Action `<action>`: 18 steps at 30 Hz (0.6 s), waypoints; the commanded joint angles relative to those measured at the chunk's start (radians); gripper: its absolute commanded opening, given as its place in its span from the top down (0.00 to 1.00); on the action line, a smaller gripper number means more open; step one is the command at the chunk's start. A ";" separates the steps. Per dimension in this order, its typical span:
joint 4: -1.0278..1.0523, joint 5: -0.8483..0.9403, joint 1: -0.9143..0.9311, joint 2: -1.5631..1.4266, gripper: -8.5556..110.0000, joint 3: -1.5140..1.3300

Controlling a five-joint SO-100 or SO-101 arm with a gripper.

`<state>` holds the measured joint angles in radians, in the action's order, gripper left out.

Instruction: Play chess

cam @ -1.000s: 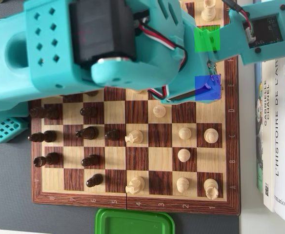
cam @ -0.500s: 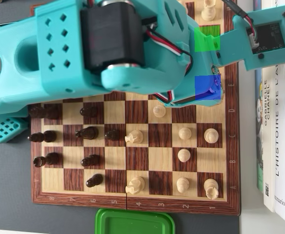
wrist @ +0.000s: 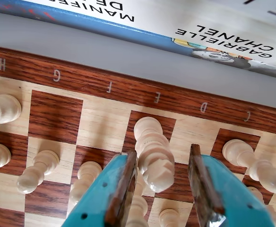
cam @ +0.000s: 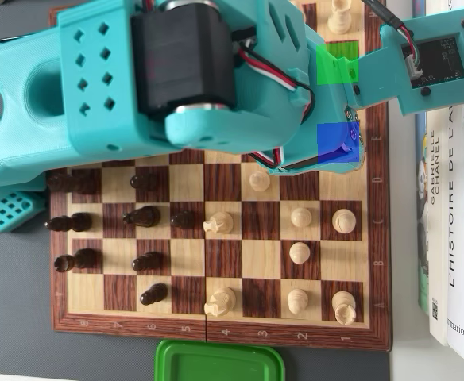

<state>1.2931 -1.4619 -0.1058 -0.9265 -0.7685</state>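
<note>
The gripper (wrist: 161,182) is hanging spread around a white piece (wrist: 153,153) on the board (wrist: 105,90), near its E-marked edge; neither finger is touching. Centring before squeezing should avoid tipping it.

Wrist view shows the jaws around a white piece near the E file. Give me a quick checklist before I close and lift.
1. White piece between the jaws: ok.
2. Gripper open, gaps on both sides: ok.
3. Centering: not ok, piece sits nearer the left finger in the wrist view.
4. Neighbouring pawn clear of that finger: cannot tell, very close.
5. Grip height on the piece: cannot tell.
6. Overhead check: cannot tell, the arm hides that square.
</note>
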 commanded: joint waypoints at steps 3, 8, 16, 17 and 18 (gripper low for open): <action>-0.008 0.008 0.005 -0.008 0.79 0.034; -0.008 0.008 0.008 -0.008 0.79 0.032; 0.000 0.008 0.003 -0.008 0.79 0.031; 0.002 0.008 0.003 -0.008 0.79 0.031; 0.002 0.008 0.003 -0.008 0.79 0.031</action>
<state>1.2931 -1.4619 -0.1058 -0.9265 -0.7685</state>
